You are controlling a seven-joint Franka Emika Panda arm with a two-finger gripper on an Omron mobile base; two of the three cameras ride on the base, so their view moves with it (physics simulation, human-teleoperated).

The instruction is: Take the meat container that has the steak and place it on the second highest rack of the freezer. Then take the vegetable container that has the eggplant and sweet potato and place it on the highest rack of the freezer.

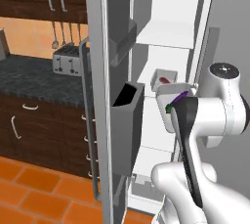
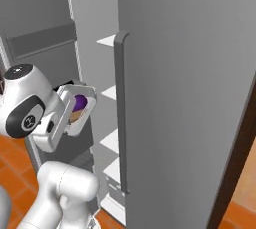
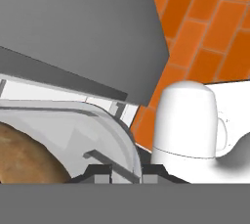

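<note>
Second half of the task in hand: the meat container (image 1: 163, 78) with the steak (image 1: 165, 79) already sits on a white shelf inside the freezer (image 1: 168, 32), and the vegetable container (image 2: 80, 109) is in the air in front of the open compartment.

Gripper (image 3: 128, 173): jaws nearly closed, clamped on the vegetable container's rim (hand view shows the clear wall right at the fingertips). Container is tilted well off level in the right base view, its open face turned toward that camera.

Contents: eggplant (image 2: 80, 102) dark purple, upper in the tray; sweet potato (image 2: 76, 116) tan, just below it, the two touching or nearly so. In the left base view the eggplant's green end pokes past the wrist.

Position: container hangs roughly at the height of the shelf holding the steak, just outside the freezer opening, beside the open door (image 1: 105, 71) and its bins.

Judgement on next move: the highest rack (image 1: 166, 34) is above the current height, so the arm needs to lift, level the tray, then push in over that rack before releasing. Risk: at this tilt the vegetables could roll out.
</note>
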